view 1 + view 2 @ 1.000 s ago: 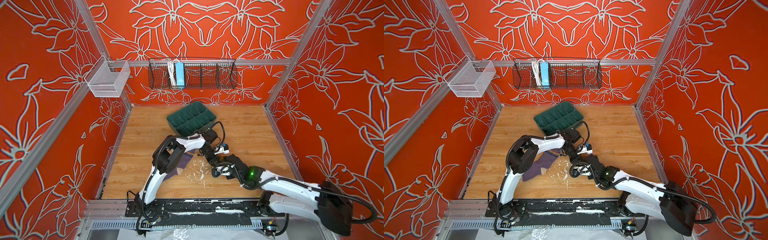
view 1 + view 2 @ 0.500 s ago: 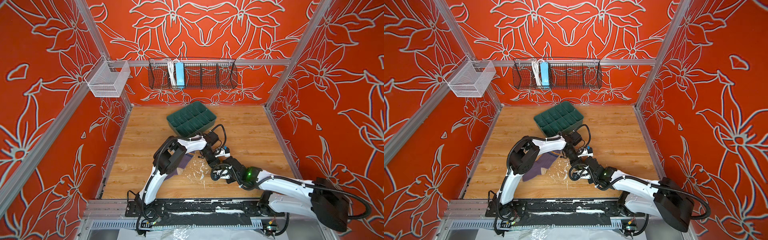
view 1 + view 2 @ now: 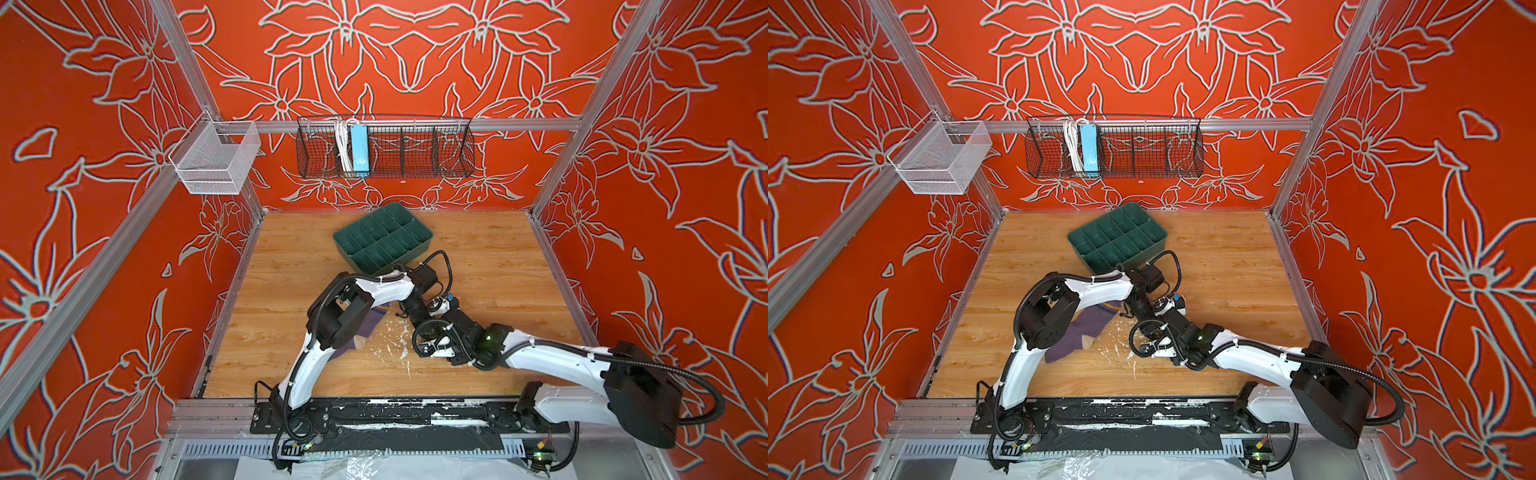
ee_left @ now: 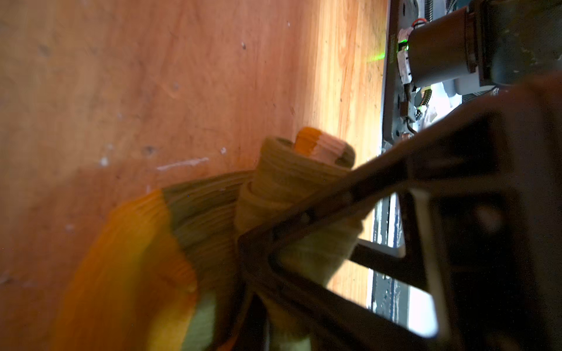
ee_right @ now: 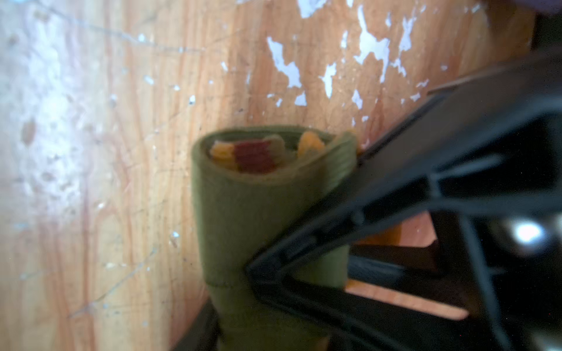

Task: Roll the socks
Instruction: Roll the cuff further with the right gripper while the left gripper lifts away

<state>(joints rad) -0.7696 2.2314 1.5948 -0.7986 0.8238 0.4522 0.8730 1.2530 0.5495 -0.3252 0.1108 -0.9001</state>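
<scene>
In a top view the purple sock [image 3: 1084, 332] lies flat at eight o'clock of the surface [image 3: 1225, 257] middle; in the left wrist view the left gripper [image 4: 273, 243] pinches the half-rolled olive sock [image 4: 289, 182]; in the right wrist view the right gripper [image 5: 267, 261] clamps its roll, so the next move likely calls for winding in the loose heel end

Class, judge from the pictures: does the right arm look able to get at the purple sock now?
Probably not: the left arm's elbow hangs over part of the purple sock, and the right gripper is closed around the rolled olive sock.
</scene>
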